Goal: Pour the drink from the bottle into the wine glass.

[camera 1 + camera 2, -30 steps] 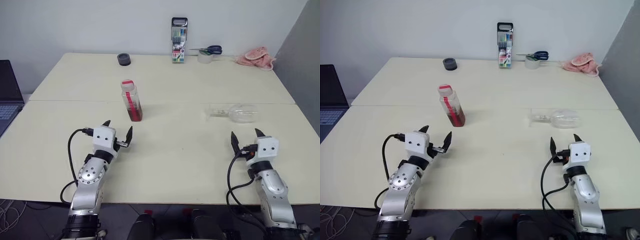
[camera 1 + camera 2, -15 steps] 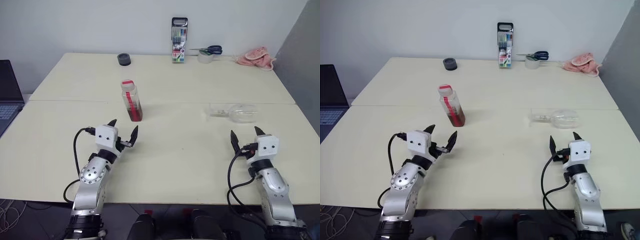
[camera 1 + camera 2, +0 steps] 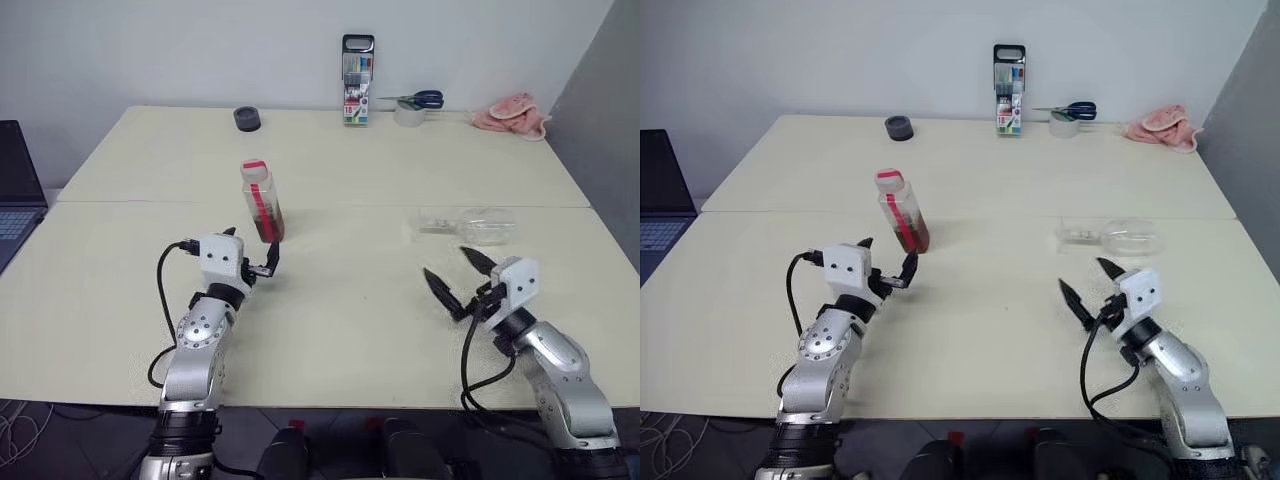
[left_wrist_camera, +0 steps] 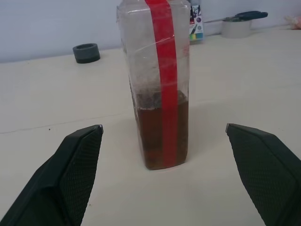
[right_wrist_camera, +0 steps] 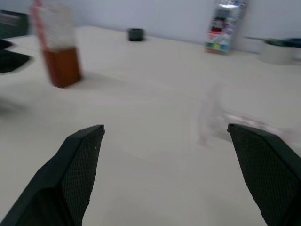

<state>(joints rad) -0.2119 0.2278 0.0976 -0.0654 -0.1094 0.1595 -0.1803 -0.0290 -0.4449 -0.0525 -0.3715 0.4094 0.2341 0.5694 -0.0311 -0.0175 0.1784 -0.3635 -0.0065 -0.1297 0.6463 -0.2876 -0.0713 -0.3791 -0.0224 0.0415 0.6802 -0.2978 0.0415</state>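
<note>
The bottle (image 3: 262, 198) stands upright left of the table's middle, clear with a whitish cap and a red label strip. The reddish-brown drink (image 4: 162, 136) fills its lower part. The wine glass (image 3: 470, 225) lies on its side at the right, foot toward the centre. My left gripper (image 3: 250, 245) is open just in front of the bottle, its fingers (image 4: 70, 165) either side of it and apart from it. Open and empty, my right gripper (image 3: 447, 265) hovers in front of the glass, angled toward the left.
A laptop (image 3: 15, 190) sits at the left edge. Along the back stand a black roll (image 3: 246, 119), a marker pack (image 3: 357, 80), scissors on a tape roll (image 3: 410, 105) and a pink cloth (image 3: 512, 112). A seam crosses the table (image 3: 350, 330) behind the bottle.
My left gripper has edged forward and up toward the bottle. My right gripper has swung left and risen, turning from straight ahead toward the left. Bottle and glass have not moved.
</note>
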